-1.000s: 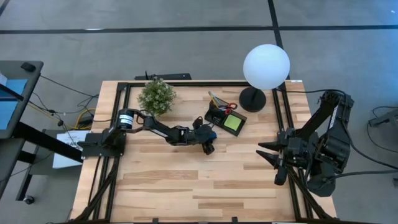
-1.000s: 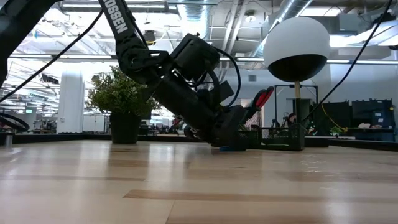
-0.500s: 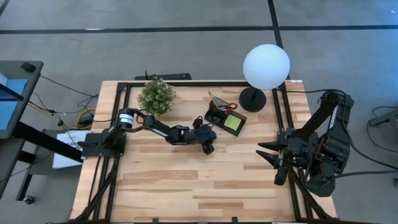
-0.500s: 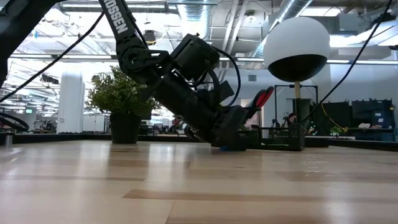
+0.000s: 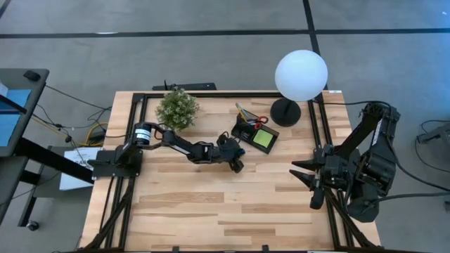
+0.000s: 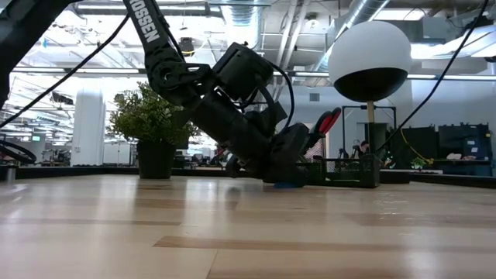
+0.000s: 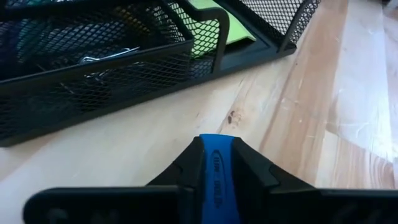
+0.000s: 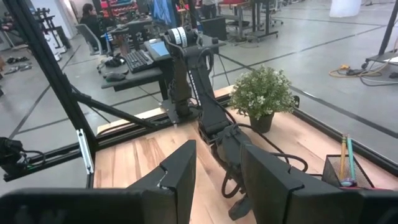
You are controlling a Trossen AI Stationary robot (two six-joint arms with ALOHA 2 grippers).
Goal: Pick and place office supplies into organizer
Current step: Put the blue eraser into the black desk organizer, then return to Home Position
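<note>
While the blue eraser sits clamped in the left gripper, low over the bench just beside the organizer, the right gripper waits well apart, fingers spread.

- Wooden table, pale planks, black frame along its edges;
- plant at the back;
- organizer mid-back;
- lamp base just beside it.
</note>
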